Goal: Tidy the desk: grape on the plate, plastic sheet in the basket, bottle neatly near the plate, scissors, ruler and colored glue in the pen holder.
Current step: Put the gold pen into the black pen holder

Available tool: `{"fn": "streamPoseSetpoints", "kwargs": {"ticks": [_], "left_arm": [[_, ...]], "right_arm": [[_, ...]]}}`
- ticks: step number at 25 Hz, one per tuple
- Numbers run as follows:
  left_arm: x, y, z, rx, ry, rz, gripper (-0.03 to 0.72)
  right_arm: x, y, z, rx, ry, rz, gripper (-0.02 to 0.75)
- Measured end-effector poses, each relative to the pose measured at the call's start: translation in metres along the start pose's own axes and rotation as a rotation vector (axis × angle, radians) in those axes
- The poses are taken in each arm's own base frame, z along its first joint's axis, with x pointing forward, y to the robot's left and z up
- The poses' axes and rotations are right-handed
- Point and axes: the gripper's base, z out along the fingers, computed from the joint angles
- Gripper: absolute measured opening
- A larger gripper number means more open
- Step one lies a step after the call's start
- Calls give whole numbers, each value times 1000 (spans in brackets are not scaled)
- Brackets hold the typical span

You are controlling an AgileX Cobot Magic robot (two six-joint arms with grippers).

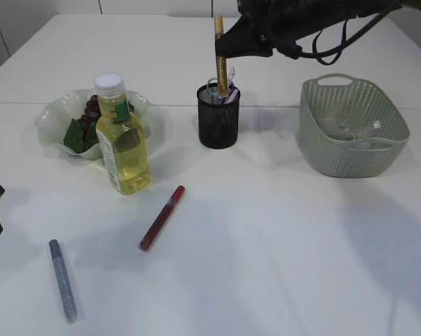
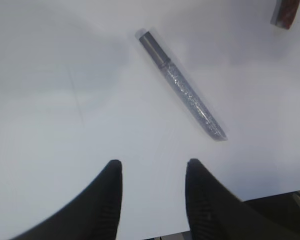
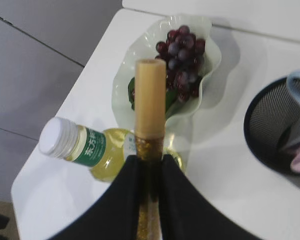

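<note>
Above the pen holder (image 1: 218,116), the right gripper (image 1: 228,47) is clamped on the gold glue stick (image 1: 221,56), while far to its left the left gripper (image 2: 152,172) hangs with jaws apart beside the silver glue stick (image 2: 183,93).

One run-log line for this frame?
right gripper: holds gold glitter glue pen over black mesh pen holder | left gripper: open, empty | silver glue pen: on table

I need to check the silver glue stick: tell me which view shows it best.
The left wrist view: the silver glue stick lies whole and close, beyond the open left gripper. The exterior view shows it small at the table's front left. The right wrist view does not show it.
</note>
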Motion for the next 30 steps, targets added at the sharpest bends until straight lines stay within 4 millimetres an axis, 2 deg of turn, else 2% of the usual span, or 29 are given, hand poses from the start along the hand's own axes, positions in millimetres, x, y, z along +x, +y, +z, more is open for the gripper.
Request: {"fn": "streamPoseSetpoints", "kwargs": {"ticks": [10, 22, 27, 30], "left_arm": [[1, -2, 0, 27, 13, -18, 309], [1, -5, 0, 55, 9, -38, 309], [1, -5, 0, 56, 9, -38, 309], [0, -5, 0, 56, 6, -38, 309]], "right_arm": [[-22, -7, 0, 87, -242, -337, 102], [-7, -45, 35, 60, -327, -530, 102], [2, -65, 52, 52, -372, -512, 102], [6, -71, 57, 56, -368, -513, 127]]}}
